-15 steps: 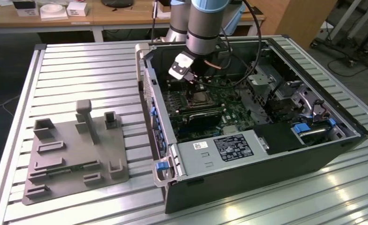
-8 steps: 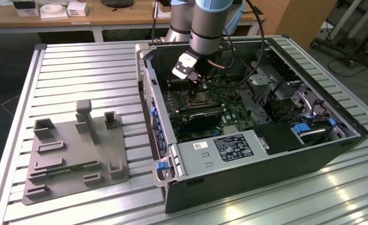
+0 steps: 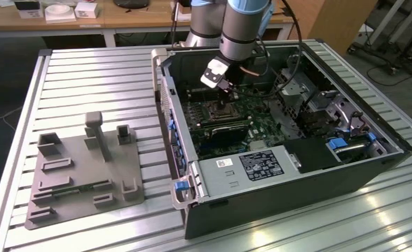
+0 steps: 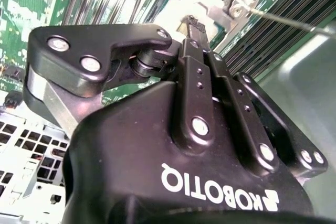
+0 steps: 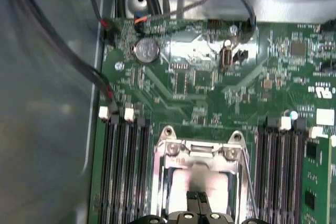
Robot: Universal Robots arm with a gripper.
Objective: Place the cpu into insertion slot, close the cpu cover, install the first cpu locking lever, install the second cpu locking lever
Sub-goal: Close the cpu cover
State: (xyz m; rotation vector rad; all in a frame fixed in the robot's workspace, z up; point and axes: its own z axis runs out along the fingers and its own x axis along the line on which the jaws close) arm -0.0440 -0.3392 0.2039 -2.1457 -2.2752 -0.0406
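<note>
Motherboard [image 5: 199, 103]: gripper [image 5: 197, 199] over cpu cover [image 5: 173, 156]

The circuit board [image 5: 199, 98] is green, the cpu cover [image 5: 202, 162] silvery, the gripper [image 4: 195, 24] black (white lettering), the ribbed desk [image 3: 86, 79] pale grey.

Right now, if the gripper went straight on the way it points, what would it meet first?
Most likely the socket on the green board: the gripper points down at its pale middle, inside the metal cover. How near it already is, I cannot tell.
</note>
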